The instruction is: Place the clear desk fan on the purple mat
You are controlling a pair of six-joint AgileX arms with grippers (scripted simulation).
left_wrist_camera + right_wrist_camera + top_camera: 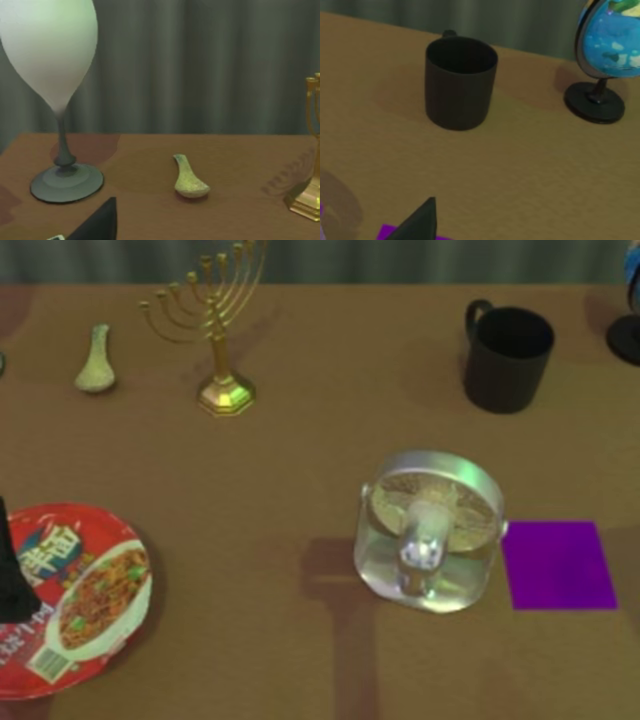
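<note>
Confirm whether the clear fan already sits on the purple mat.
No: the transparent glassy desk fan stands on bare table beside the flat purple rectangular mat.

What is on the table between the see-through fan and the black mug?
Nothing. In the top view, only bare brown tabletop lies between the clear glassy desk fan and the black ceramic mug.

Little of the robot shows. Left claw (95,222): 1 matte black pointed fingertip, a pale marking at its base. Right claw (417,222): 1 matching black wedge-shaped tip, plain, no screws or cables seen.
</note>
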